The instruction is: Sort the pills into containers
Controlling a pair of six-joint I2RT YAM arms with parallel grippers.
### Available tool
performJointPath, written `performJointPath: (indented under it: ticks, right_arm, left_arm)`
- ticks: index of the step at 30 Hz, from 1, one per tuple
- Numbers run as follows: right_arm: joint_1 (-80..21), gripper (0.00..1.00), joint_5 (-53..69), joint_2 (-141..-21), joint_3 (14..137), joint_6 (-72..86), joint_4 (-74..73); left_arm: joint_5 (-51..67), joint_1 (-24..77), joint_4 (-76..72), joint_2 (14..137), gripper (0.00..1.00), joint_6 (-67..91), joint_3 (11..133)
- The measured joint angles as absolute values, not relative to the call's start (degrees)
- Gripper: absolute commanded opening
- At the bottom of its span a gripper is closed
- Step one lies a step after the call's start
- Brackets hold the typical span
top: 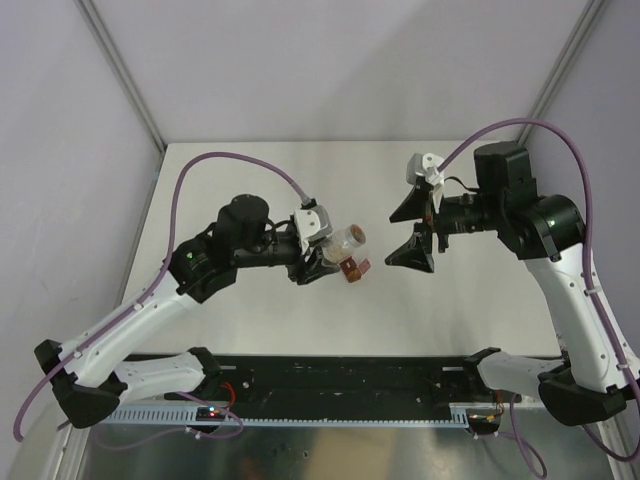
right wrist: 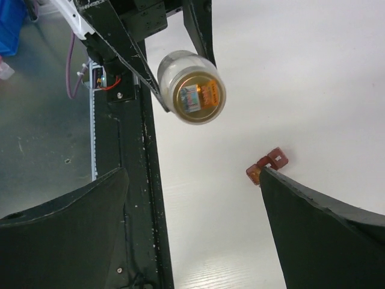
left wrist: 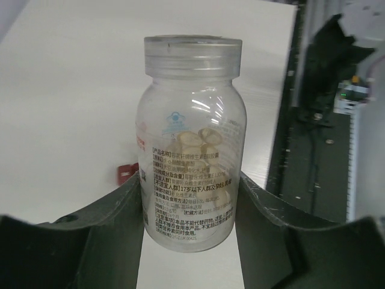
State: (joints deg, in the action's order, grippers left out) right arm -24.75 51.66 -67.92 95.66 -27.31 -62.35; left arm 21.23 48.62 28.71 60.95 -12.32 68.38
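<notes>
My left gripper (top: 330, 255) is shut on a small clear vial (top: 349, 240) and holds it on its side above the table, its capped end toward the right arm. In the left wrist view the vial (left wrist: 191, 144) sits between both fingers (left wrist: 102, 235), with pale yellowish pills (left wrist: 204, 141) inside. The dark red containers (top: 353, 269) lie on the table just below the vial, and a corner of them (left wrist: 125, 173) shows beside the left finger. My right gripper (top: 405, 232) stands open, facing the vial (right wrist: 192, 87) with a gap between. The containers (right wrist: 271, 162) are partly hidden by its right finger (right wrist: 325, 235).
A black rail (top: 340, 380) runs along the near table edge between the arm bases. The white table (top: 300, 170) extends behind both grippers to the back wall. Purple cables loop over each arm.
</notes>
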Motion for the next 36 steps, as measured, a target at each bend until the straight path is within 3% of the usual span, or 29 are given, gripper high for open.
performJointPath:
  ticks: [9,20,23,30,36]
  right_arm:
    - [-30.6,0.96,48.3,-69.6,96.5,-32.1,-64.9]
    - [-35.6,0.85,46.8,-74.7,99.9,-33.8,-66.0]
    - [-36.7,0.75,46.8,-76.2,100.4,-34.4,-66.3]
    - [-38.1,0.38,47.9,-79.2,102.2,-34.5,-68.7]
    - [-37.9,0.22,48.0,-79.9,102.7,-34.1,-69.1]
  left_arm:
    - [38.0,45.7,30.0,62.7,0.00,-9.5,68.4]
    - [42.9,45.6,30.7,65.2,0.00,-8.4,68.4]
    - [43.4,45.6,30.7,65.2,0.00,-8.4,68.4]
    - [42.9,45.2,31.2,65.3,0.00,-8.4,68.5]
    - [40.9,45.2,31.4,65.3,0.00,-8.4,68.7]
